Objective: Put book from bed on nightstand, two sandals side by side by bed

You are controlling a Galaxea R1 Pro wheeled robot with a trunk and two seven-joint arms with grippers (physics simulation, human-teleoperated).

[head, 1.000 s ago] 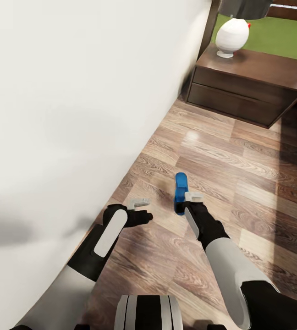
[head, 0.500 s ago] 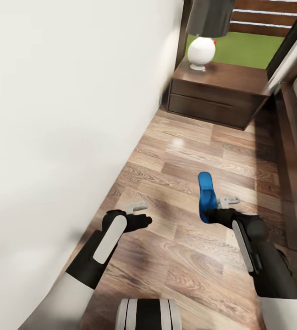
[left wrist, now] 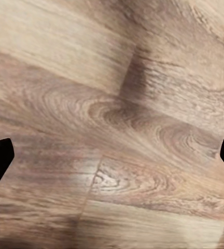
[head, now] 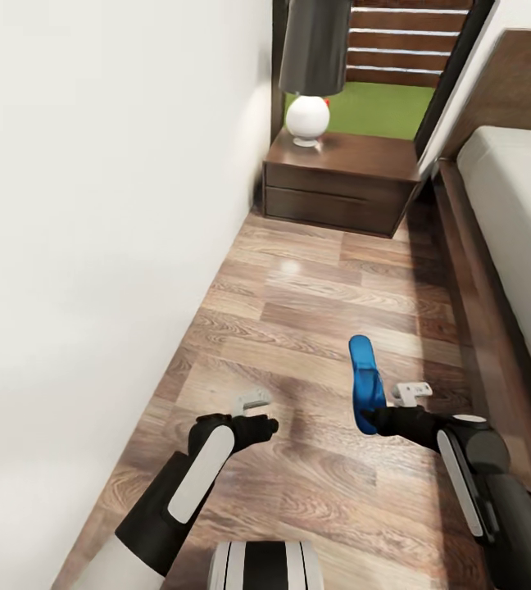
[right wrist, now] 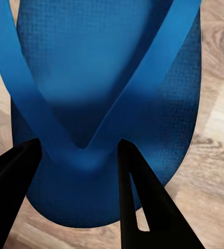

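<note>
One bright blue sandal (head: pixel 366 382) hangs a little above the wood floor, heel pointing toward the nightstand (head: pixel 339 187). My right gripper (head: pixel 390 407) is shut on it. In the right wrist view the two dark fingers (right wrist: pixel 143 207) flank the junction of the sandal's (right wrist: pixel 107 67) straps, and the right gripper (right wrist: pixel 80 150) pinches there. My left gripper (head: pixel 259 412) hovers over bare floor to the sandal's left, open and holding nothing (left wrist: pixel 113 155). The bed (head: pixel 515 205) with its brown frame runs along the right. The book is out of view.
A white wall (head: pixel 93 246) closes off the left side. A lamp (head: pixel 308 115) with a white round base and dark shade stands on the nightstand. A strip of wood floor (head: pixel 323 287) runs between wall and bed frame.
The camera has swung right, bringing the bed into view and shifting the nightstand left. My right arm moved outward to the right with the sandal still held. The left gripper stays open.
</note>
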